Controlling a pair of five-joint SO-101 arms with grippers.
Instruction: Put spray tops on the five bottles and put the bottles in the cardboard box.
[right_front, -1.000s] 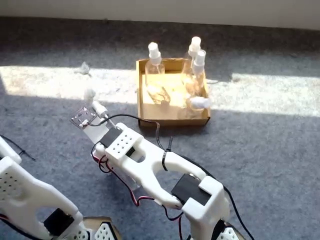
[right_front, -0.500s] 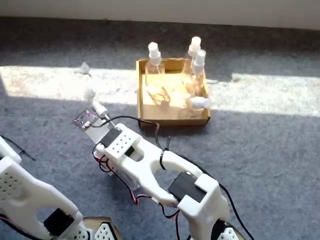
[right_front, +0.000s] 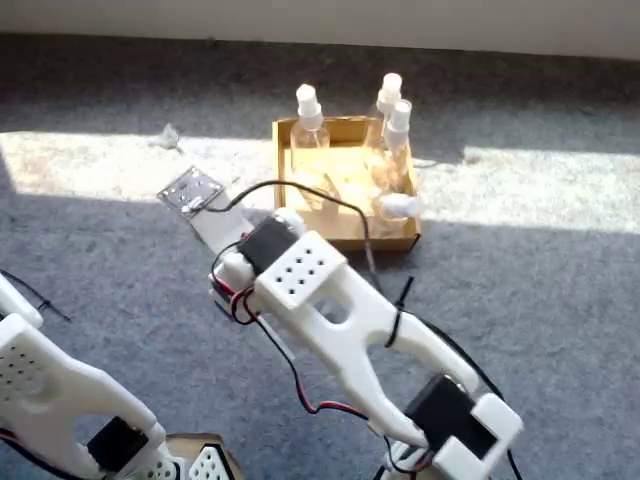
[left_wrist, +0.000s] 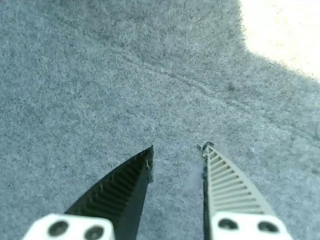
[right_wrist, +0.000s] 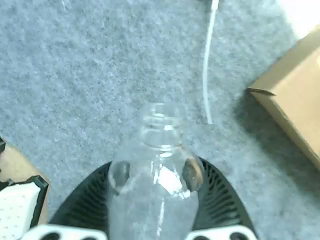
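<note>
**Uncapped bottle held by the right gripper**

The right gripper (right_wrist: 155, 172) is clamped on a clear bottle (right_wrist: 152, 145) whose neck is open. It is near the cardboard box (right_wrist: 295, 100), which stands toward the far edge of the grey surface (left_wrist: 75, 75). A white spray tube (right_wrist: 207, 65) lies beside the box. The left gripper (left_wrist: 177, 155) hangs above the surface with its fingers apart.

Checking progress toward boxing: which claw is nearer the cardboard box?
Right. The right claw, shut on an uncapped bottle, is just beside a corner of the cardboard box; the left claw hangs open over carpet, away from the box.
</note>
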